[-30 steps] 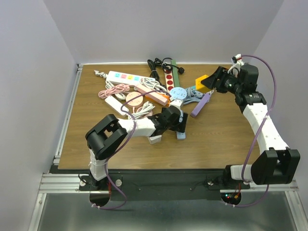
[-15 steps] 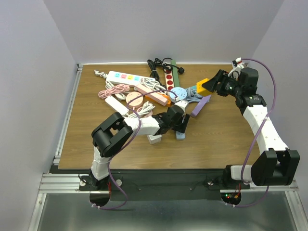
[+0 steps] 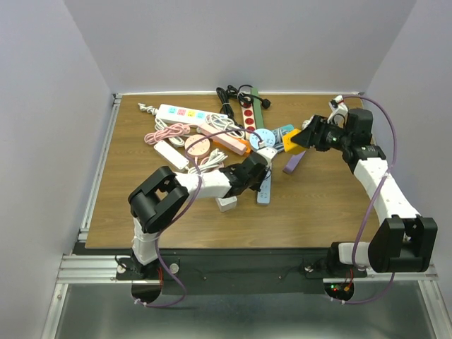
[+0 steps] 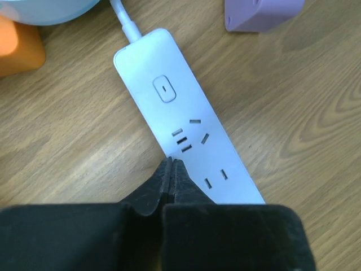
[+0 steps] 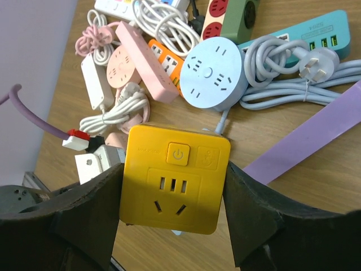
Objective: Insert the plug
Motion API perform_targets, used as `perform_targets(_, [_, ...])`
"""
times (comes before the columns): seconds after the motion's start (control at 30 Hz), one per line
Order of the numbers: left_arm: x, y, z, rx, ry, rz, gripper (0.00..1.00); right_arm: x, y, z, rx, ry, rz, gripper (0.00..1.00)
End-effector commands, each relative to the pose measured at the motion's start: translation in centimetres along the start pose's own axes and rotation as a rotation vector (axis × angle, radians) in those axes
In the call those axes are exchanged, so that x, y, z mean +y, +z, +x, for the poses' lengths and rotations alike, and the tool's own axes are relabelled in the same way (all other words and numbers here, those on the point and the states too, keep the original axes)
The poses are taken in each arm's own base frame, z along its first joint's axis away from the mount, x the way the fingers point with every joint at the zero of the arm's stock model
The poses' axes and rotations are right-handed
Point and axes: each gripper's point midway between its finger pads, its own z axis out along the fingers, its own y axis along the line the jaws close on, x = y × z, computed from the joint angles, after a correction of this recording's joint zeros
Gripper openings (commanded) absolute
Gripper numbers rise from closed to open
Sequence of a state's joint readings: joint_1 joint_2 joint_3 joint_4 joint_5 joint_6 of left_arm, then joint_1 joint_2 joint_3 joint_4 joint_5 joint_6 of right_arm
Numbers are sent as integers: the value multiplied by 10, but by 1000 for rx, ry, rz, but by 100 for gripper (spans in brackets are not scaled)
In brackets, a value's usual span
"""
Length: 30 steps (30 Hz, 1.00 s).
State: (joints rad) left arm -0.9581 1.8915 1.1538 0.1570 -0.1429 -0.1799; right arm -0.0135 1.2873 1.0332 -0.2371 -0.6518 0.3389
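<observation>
left gripper (image 4: pixel 171 165) pinched together, tips at the pale strip (image 4: pixel 186 113) edge (wrist view only); right gripper (image 5: pixel 175 169) clamps the yellow socket cube (image 5: pixel 179 197), seemingly lifted; white plug (image 5: pixel 317 58) lies behind.

White links (image 3: pixel 385 191), black joints (image 3: pixel 155 201), purple cables (image 3: pixel 366 222), black left claw (image 4: pixel 171 164).

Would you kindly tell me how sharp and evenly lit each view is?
Top external view: even, diffuse light, with soft shadows on the wooden table. Left wrist view: the pale blue flat power strip is crisp, the shut left end effector dark and soft. Right wrist view: the yellow cube socket is sharp and bright; the black fingers gripping it lose detail.
</observation>
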Motion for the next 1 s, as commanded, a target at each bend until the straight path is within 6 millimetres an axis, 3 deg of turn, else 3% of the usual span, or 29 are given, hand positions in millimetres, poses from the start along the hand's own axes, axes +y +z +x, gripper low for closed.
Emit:
perform_targets(0.0, [14, -17, 52, 169, 89, -23, 0, 16, -8, -12, -44, -139, -82, 0])
perform_targets(0.17, [13, -26, 43, 131, 4, -36, 1, 1, -4, -4, -36, -195, -38, 0])
perform_targets(0.23, [9, -33, 33, 96, -40, -25, 22, -9, -1, -2, -33, -185, 3, 0])
perform_targets(0.27, [3, -34, 26, 69, -87, -3, 46, -13, 1, -1, -28, -176, 20, 0])
perform_targets(0.33, [-5, -41, 14, 21, -141, 30, 63, -18, 2, -1, -27, -168, 40, 0])
perform_targets(0.57, [-32, -51, -8, -48, -282, 69, 95, -18, -1, -5, -43, -162, 62, 0])
perform_targets(0.73, [-50, -41, -5, -30, -284, 79, 99, -18, -3, -6, -52, -160, 69, 0])
perform_targets(0.83, [-49, -30, 7, 19, -272, 50, 99, -16, -5, -7, -58, -165, 67, 0])
perform_targets(0.97, [-49, -22, 7, 22, -254, 25, 99, -11, -8, -9, -68, -175, 58, 0])
